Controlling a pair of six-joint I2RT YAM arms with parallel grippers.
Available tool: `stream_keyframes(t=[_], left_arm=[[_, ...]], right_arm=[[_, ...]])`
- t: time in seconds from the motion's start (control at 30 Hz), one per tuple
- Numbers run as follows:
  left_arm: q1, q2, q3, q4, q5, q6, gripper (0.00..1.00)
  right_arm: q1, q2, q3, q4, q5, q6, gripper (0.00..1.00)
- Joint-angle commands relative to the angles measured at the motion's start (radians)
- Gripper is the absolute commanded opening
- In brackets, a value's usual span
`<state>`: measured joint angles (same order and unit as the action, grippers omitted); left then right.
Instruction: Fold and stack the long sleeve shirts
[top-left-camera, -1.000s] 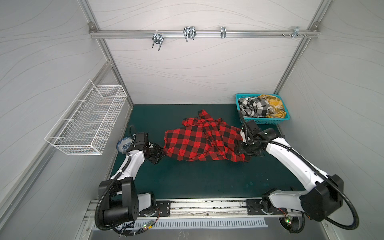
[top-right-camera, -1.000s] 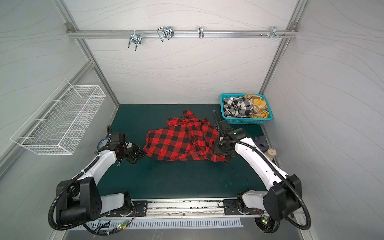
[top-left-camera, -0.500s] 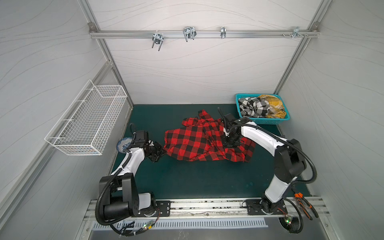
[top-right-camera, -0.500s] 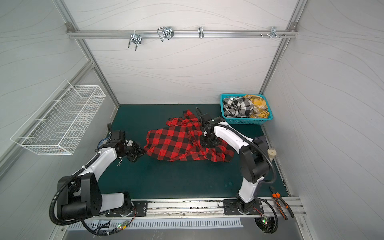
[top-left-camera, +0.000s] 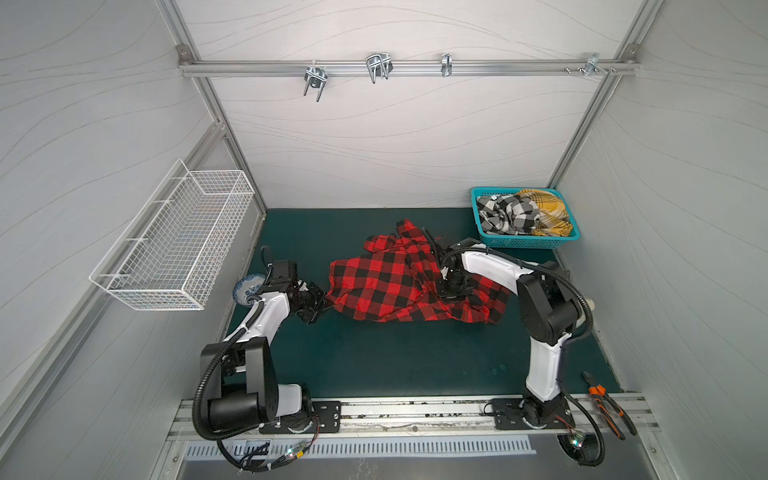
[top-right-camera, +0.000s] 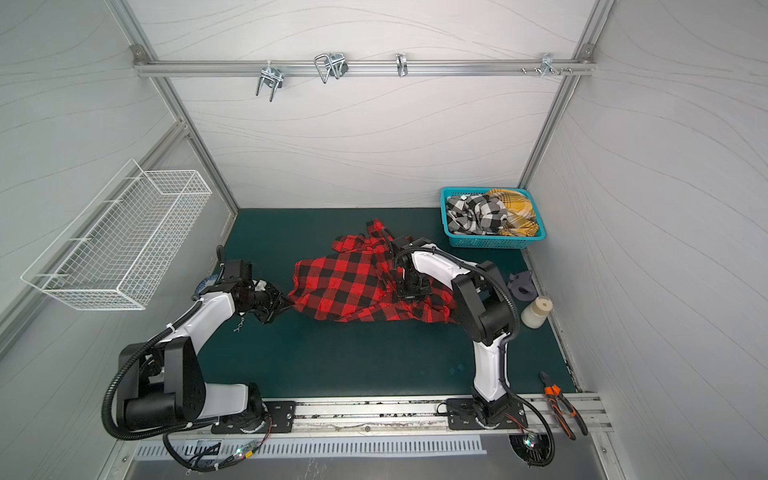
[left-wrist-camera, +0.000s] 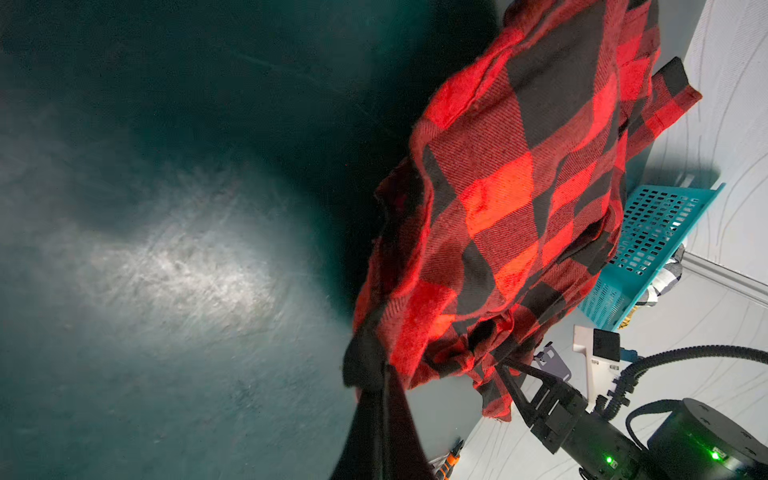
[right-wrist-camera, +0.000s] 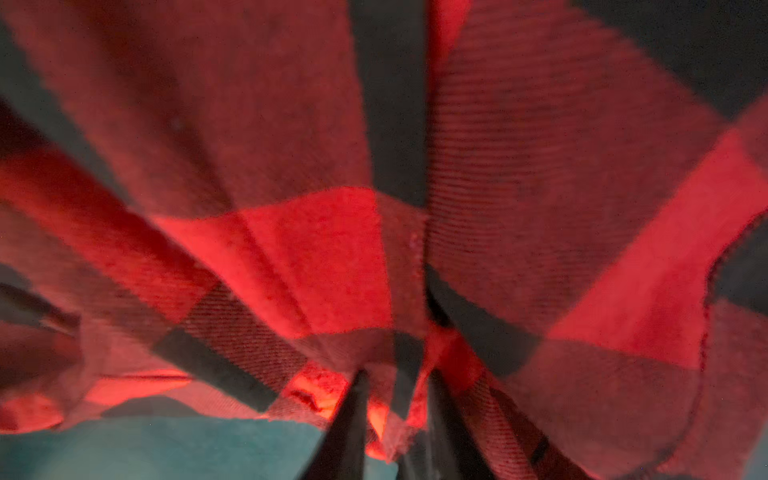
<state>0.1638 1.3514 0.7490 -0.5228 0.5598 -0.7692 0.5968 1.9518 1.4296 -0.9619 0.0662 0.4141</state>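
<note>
Left arm (top-left-camera: 266, 316): reaches low from the lower left of both top views toward the centre, forearm close to the table (top-left-camera: 395, 357), wrist near level. My left fingers (left-wrist-camera: 374, 424) are pressed together on the left corner of the red-and-black shirt (top-left-camera: 382, 282); in the left wrist view that corner is drawn to a tight point at the fingertips.

Right arm (top-left-camera: 494, 266): elbow raised at the right of both top views, forearm running back toward centre frame, wrist turned down onto the shirt's right-hand part. In the right wrist view my right fingers (right-wrist-camera: 347, 428) stand narrowly apart with a ridge of cloth caught between them, and creases fan out from that spot.

The shirt lies crumpled at mid-table, pulled wide between both grips, one sleeve bunched toward the rear wall.

The black-and-white shirt (top-left-camera: 507, 214) and yellow plaid shirt (top-left-camera: 544, 208) lie heaped in the teal basket (top-left-camera: 523, 241), upper right of the table, well apart from both arms.
</note>
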Motion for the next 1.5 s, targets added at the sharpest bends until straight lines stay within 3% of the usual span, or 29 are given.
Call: stream_keyframes(t=[0.0,0.2,0.4,0.63,0.67,0.73,0.77,0.83,1.0,1.17,1.3,1.47], left_arm=[[0.006,0.009,0.030,0.017,0.007,0.015,0.00],[0.005,0.010,0.034,0.017,-0.007,0.017,0.00],[0.006,-0.007,0.065,-0.004,-0.083,0.049,0.00],[0.006,-0.006,0.142,-0.035,-0.126,0.053,0.00],[0.006,-0.005,0.153,-0.032,-0.127,0.046,0.00],[0.006,0.006,0.169,-0.027,-0.122,0.033,0.00],[0.005,0.015,0.175,-0.026,-0.120,0.029,0.00],[0.006,0.035,0.181,-0.033,-0.121,0.020,0.00],[0.006,0.073,0.191,-0.050,-0.136,0.029,0.00],[0.006,0.090,0.188,-0.032,-0.120,0.023,0.00],[0.006,0.093,0.188,-0.021,-0.114,0.022,0.00],[0.008,0.098,0.188,-0.012,-0.108,0.011,0.00]], right_arm=[[0.015,-0.008,0.029,-0.045,0.061,-0.008,0.17],[0.039,-0.078,0.069,-0.110,0.110,-0.012,0.00],[0.059,-0.197,0.073,-0.137,0.106,-0.020,0.00],[0.004,-0.388,-0.003,-0.039,-0.138,-0.022,0.00],[-0.019,-0.407,-0.025,-0.013,-0.179,-0.018,0.02],[-0.064,-0.412,-0.070,0.008,-0.204,0.000,0.27],[-0.087,-0.399,-0.088,0.000,-0.191,0.006,0.40],[-0.100,-0.361,-0.097,-0.058,-0.108,0.007,0.52],[-0.003,-0.412,-0.149,-0.088,0.029,0.002,0.54],[0.209,-0.443,-0.193,-0.118,0.207,0.022,0.55],[0.317,-0.323,-0.194,-0.201,0.393,0.070,0.61],[0.399,-0.190,-0.144,-0.183,0.434,0.081,0.61]])
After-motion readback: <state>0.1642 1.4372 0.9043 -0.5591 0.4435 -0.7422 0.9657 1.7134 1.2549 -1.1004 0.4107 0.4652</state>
